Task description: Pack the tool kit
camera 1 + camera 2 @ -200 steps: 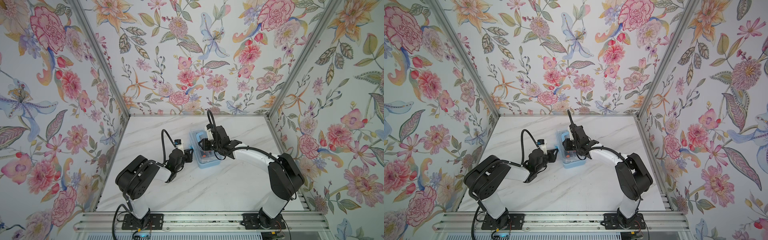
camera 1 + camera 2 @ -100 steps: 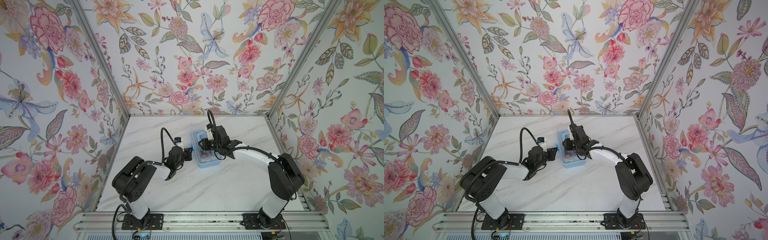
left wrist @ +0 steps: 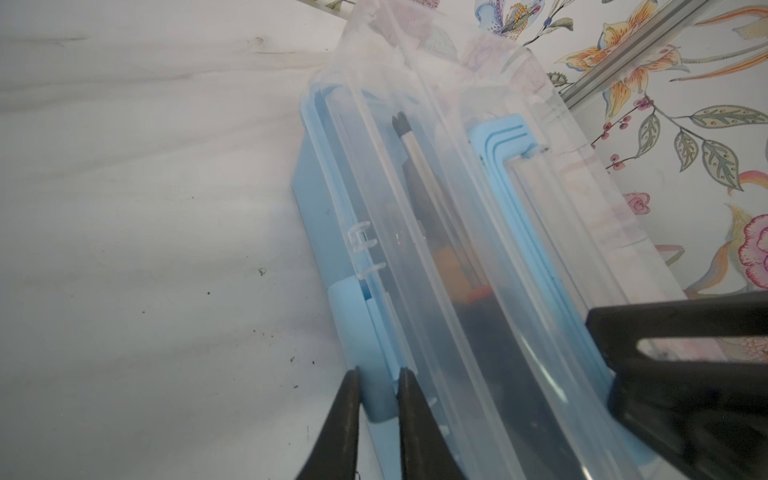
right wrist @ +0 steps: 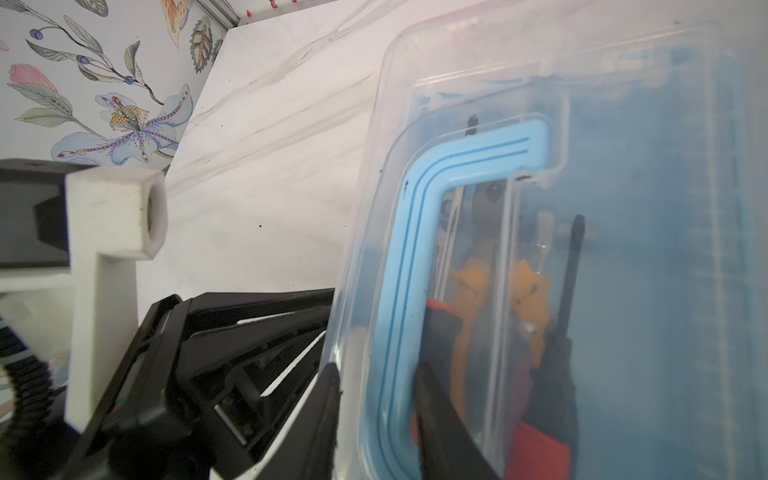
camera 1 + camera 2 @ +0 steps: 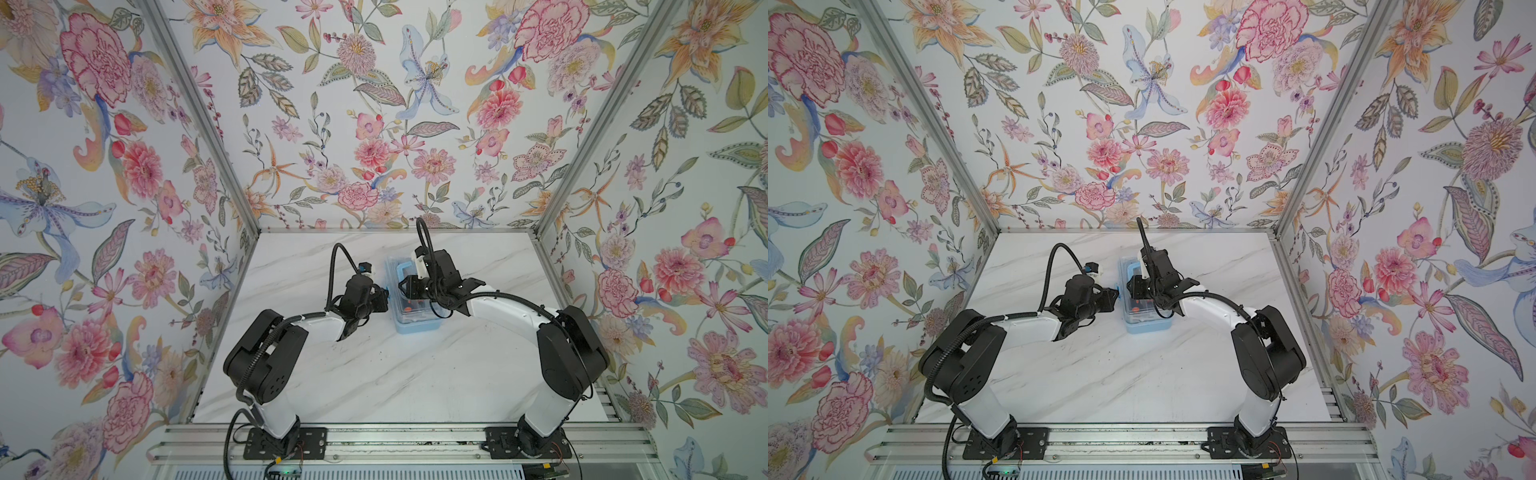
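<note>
Tool box [image 5: 417,326] set at counter [image 5: 374,374] centre, lid [image 4: 623,124] on. Left end effector [image 3: 377,372], wider one second ago, now clenched on blue latch [image 3: 353,316] at box's 9 o'clock; right end effector [image 4: 376,368] pinched on lid. Latching judged begun.

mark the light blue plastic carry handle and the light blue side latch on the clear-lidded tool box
light blue plastic carry handle [image 4: 401,270]: right wrist view, on its long bar
light blue side latch [image 3: 353,332]: left wrist view, on its flat outer face

Left claw [image 3: 379,374], right claw [image 4: 378,368]: both clamped.
</note>
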Robot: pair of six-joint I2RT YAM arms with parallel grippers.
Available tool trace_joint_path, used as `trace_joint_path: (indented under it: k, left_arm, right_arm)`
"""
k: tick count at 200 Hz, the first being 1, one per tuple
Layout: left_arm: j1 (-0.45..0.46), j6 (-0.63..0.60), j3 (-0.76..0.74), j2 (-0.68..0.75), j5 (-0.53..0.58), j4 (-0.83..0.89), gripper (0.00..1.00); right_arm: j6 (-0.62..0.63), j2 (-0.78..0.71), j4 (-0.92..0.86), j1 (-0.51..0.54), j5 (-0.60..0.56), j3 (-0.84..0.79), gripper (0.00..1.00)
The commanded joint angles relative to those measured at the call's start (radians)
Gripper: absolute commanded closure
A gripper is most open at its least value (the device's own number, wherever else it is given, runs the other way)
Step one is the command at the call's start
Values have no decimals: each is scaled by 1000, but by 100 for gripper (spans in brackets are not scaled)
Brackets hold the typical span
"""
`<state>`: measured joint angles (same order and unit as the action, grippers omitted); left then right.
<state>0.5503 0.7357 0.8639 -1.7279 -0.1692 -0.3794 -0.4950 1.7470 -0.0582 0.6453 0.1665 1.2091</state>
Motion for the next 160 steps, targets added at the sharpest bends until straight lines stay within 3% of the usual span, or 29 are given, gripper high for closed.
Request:
trace_joint_path:
  k: [1, 39, 81, 160]
  left_arm:
    - [-17, -35, 77, -23, -19, 144, 80]
    - [-32, -32, 141, -37, -14, 271, 79]
    - [-54, -47, 177, -46, -18, 350, 69]
    - [-81, -40, 189, -81, -105, 303, 74]
  right_arm:
    - [-6, 21, -78, 10, 33, 0, 67]
    - [-10, 26, -78, 11, 39, 8, 68]
    - [-15, 29, -65, 11, 41, 4, 68]
    - [-17, 39, -63, 10, 37, 5, 68]
